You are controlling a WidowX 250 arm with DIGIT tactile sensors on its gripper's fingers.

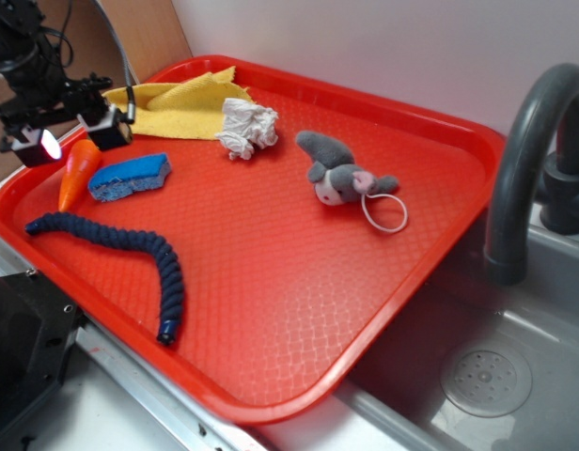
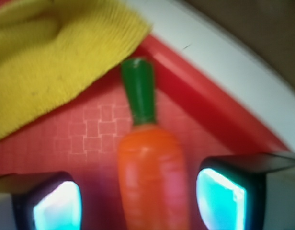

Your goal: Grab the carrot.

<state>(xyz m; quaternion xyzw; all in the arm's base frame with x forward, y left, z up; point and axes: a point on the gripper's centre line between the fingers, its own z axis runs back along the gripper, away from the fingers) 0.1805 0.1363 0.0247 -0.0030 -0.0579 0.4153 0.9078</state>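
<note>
One carrot (image 1: 78, 172) (fingers (image 2: 56, 203) flanking) on red tray (image 1: 299, 291).

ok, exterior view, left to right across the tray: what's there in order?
carrot → blue sponge → white crumpled cloth → grey plush toy → faucet. Yellow cloth and dark rope span too widely to place.

Red tray (image 1: 402, 310), partly over a grey sink (image 1: 515, 395) with dark faucet (image 1: 524, 160). Contents: 1 orange carrot (image 1: 78, 174) at the left rim, just beside 1 blue sponge (image 1: 130, 177); 1 yellow cloth (image 1: 181, 105); 1 white rag (image 1: 247, 129); 1 grey plush toy (image 1: 341, 174); 1 navy rope (image 1: 130, 258). Pincer (image 1: 75, 134) over the carrot's upper end, jaws spread.
</note>
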